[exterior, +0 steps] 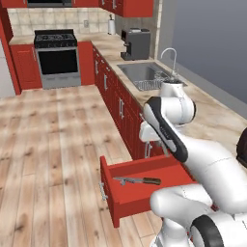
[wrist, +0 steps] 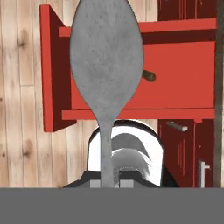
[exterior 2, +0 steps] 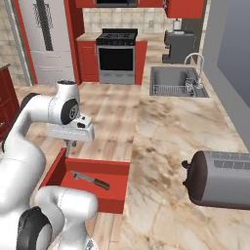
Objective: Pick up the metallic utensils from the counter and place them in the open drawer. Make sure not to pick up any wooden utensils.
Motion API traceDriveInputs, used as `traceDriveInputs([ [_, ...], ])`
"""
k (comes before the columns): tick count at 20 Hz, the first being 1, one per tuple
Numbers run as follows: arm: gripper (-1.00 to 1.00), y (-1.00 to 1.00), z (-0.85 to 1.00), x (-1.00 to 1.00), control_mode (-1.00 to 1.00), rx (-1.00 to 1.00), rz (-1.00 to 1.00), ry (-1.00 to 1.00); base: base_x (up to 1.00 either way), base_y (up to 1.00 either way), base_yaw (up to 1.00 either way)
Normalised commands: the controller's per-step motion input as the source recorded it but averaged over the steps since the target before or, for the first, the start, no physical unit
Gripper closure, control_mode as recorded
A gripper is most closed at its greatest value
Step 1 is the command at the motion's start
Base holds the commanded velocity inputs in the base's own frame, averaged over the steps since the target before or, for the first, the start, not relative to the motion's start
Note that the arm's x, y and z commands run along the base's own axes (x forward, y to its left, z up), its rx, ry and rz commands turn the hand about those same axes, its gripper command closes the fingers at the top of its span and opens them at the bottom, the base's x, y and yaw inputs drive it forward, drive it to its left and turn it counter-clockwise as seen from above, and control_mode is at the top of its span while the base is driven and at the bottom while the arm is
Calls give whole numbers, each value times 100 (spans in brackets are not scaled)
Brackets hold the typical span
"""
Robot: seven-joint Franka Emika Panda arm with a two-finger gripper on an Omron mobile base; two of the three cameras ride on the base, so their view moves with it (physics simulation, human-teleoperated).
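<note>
The grey metal spoon point(wrist: 106, 65) sat closest to the hand camera, its broad speckled bowl rising up the middle of that view and its thin handle running down to the gripper point(wrist: 109, 183), whose jaws were nearly closed and pinched the handle's end. Behind the bowl lay the open drawer point(wrist: 179, 65), its red floor and side wall seen from above, with a brown knife-handle tip showing just past the bowl's right edge.

In the left base view the drawer point(exterior: 140, 193) stood pulled out from the red cabinet run over the plank floor, and the kitchen knife point(exterior: 137, 180) lay flat inside it, silver blade toward the front panel and dark handle toward the cabinets. The small silver bar handle point(exterior: 102, 191) showed on the drawer's front. The arm's wrist hung above the drawer's back edge, though the spoon itself was too small to make out there.

In the right base view the knife point(exterior 2: 90, 180) lay diagonally on the drawer floor point(exterior 2: 105, 195), and the gripper point(exterior 2: 71, 142) pointed down just above the drawer's rear wall. The beige veined counter point(exterior 2: 166, 146) stretched to the right, carrying a dark toaster point(exterior 2: 219, 179) near the camera and a steel sink point(exterior 2: 176, 80) farther back.
</note>
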Motion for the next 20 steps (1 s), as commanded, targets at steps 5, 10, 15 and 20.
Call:
traceDriveInputs([
  [5,100,0,-78,90,-100,3,20,14,0,0,0],
  [10,100,-13,-44,8,-100,0,15,-21,0,0,0],
  [15,100,-2,-94,0,-100,8,16,-37,0,0,0],
  [20,100,0,-99,2,-100,16,25,-29,0,0,0],
])
